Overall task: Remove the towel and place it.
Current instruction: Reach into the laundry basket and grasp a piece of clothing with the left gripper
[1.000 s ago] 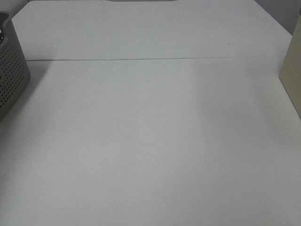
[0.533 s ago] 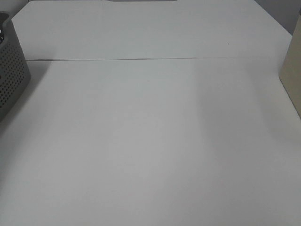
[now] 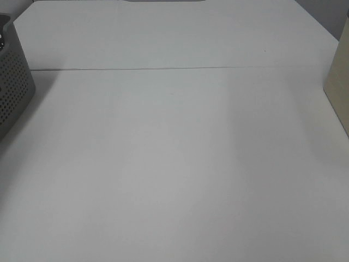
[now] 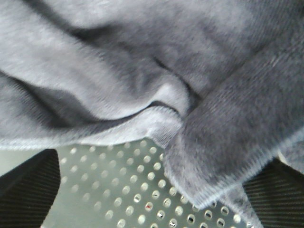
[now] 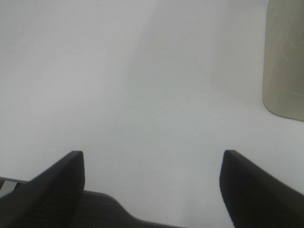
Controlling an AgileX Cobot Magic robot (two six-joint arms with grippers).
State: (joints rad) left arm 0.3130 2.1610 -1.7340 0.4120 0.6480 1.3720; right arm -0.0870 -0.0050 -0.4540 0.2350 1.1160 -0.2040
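The table is white, with one seam running across its far half. The basket, grey and perforated, stands at the 9 o'clock edge and is partly cut off by the frame. The container, beige, stands at the 3 o'clock edge.

The towel lies bunched in deep folds against the basket's perforated wall, with a stitched hem across the holes. It shows only in the left wrist view.

The left gripper has its fingers spread wide. A towel corner lies between them and partly covers one finger, but nothing is pinched. The right gripper has its fingers wide apart above bare table, holding nothing, with the container near.
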